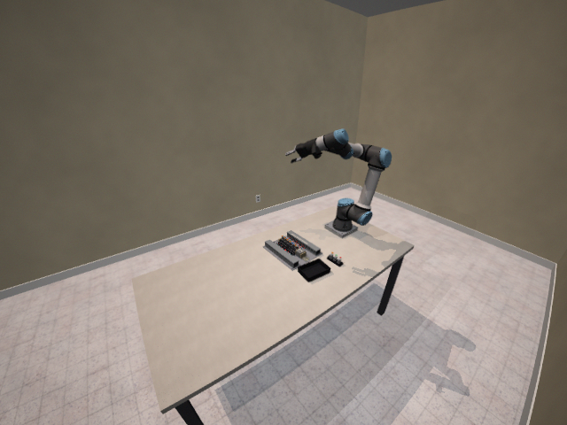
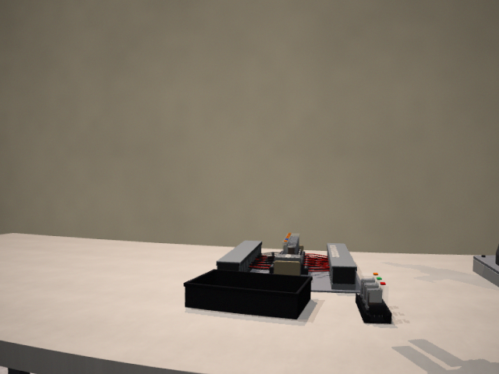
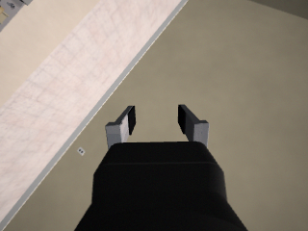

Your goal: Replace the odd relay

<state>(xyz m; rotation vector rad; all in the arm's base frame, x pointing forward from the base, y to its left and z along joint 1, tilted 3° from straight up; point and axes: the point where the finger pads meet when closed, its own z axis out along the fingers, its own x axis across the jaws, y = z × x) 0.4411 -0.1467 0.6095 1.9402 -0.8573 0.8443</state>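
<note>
My gripper (image 1: 289,158) (image 3: 156,114) is open and empty, held high above the table and pointing sideways at the wall. The relay row (image 2: 293,244) stands upright on the panel; only orange test buttons show. Single relays are too small to tell apart in the top view. Three spare relays stand in a black holder (image 1: 335,261) (image 2: 376,316), with an orange button (image 2: 375,273) at the back, a green button (image 2: 379,278) in the middle and a red button (image 2: 383,283) in front. The black tray (image 1: 319,275) (image 2: 242,298) looks empty.
Two grey wire ducts (image 1: 280,254) (image 2: 342,256) flank the relay row, with red and dark wires between. A beige block (image 2: 287,267) stands at the row's near end. The tray lies before the panel, the holder beside it. The robot base (image 1: 341,227) is behind the holder.
</note>
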